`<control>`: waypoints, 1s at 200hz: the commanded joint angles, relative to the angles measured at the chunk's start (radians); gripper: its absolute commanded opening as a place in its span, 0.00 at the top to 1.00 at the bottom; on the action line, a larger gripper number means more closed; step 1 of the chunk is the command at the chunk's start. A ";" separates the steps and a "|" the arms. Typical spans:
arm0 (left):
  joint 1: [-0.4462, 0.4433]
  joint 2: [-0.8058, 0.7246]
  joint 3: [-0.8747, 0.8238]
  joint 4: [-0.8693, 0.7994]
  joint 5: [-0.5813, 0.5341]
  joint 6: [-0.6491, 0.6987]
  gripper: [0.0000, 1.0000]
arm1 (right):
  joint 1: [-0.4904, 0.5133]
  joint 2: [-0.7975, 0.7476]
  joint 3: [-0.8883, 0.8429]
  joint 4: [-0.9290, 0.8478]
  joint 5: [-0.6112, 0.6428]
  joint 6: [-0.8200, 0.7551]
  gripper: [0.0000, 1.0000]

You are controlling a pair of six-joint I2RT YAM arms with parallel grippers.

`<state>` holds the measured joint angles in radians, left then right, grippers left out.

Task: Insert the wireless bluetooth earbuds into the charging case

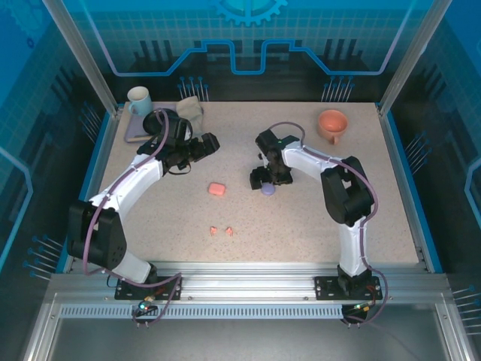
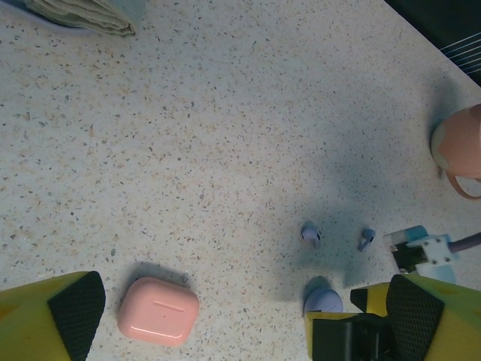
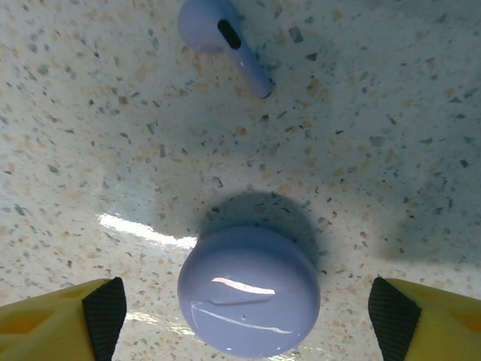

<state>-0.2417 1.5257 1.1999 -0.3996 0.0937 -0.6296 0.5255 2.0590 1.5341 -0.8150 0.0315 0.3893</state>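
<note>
Lilac case (image 3: 248, 301): glossy smooth plastic
Lilac earbud (image 3: 225, 37): smooth plastic, soft sheen
Pink case (image 2: 158, 310): smooth satin plastic
Tabletop (image 2: 225, 150): speckled, stone-like, faintly shiny
Folded cloth (image 2: 83, 13): matt

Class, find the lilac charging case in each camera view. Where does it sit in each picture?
Top external: the lilac charging case sits just right of centre, under the right gripper.
Left wrist: bottom edge, right of centre.
Right wrist: bottom centre, between the open jaws.
Shared landmark: the pink case, left of it in the top and left wrist views.
</note>
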 commanded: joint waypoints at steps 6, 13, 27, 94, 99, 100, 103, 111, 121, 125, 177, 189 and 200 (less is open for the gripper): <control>-0.002 0.016 0.033 -0.021 0.021 0.001 0.01 | 0.024 0.033 0.039 -0.065 0.031 -0.036 0.15; -0.002 0.018 0.033 -0.020 0.023 0.003 0.01 | 0.026 0.037 0.041 -0.066 0.036 -0.036 0.16; -0.002 0.020 0.034 -0.020 0.024 0.005 0.01 | 0.029 0.044 0.041 -0.070 0.043 -0.037 0.17; -0.002 0.032 0.042 -0.007 0.044 0.007 0.01 | 0.047 0.074 0.060 -0.085 0.082 -0.032 0.22; -0.003 0.033 0.042 -0.007 0.044 0.008 0.01 | 0.049 0.077 0.062 -0.086 0.085 -0.032 0.22; -0.003 0.032 0.042 -0.007 0.044 0.008 0.01 | 0.049 0.078 0.063 -0.087 0.085 -0.032 0.22; -0.002 0.032 0.042 -0.007 0.044 0.008 0.01 | 0.050 0.079 0.064 -0.088 0.086 -0.032 0.22; -0.002 0.030 0.043 -0.007 0.044 0.010 0.01 | 0.052 0.085 0.068 -0.091 0.092 -0.032 0.23; -0.002 0.029 0.045 -0.007 0.044 0.011 0.01 | 0.056 0.090 0.073 -0.095 0.099 -0.032 0.24; -0.002 0.028 0.046 -0.007 0.045 0.011 0.01 | 0.056 0.092 0.075 -0.096 0.101 -0.032 0.24; -0.002 0.028 0.046 0.002 0.065 0.004 0.01 | 0.066 0.110 0.097 -0.118 0.113 -0.013 0.26; -0.002 0.030 0.047 0.002 0.073 0.001 0.01 | 0.067 0.114 0.103 -0.126 0.114 -0.005 0.29; -0.002 0.030 0.046 0.007 0.081 -0.003 0.01 | 0.070 0.116 0.106 -0.131 0.113 0.011 0.31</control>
<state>-0.2417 1.5459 1.2152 -0.3958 0.1322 -0.6292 0.5774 2.1445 1.6112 -0.9009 0.1314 0.3733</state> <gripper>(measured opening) 0.989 0.708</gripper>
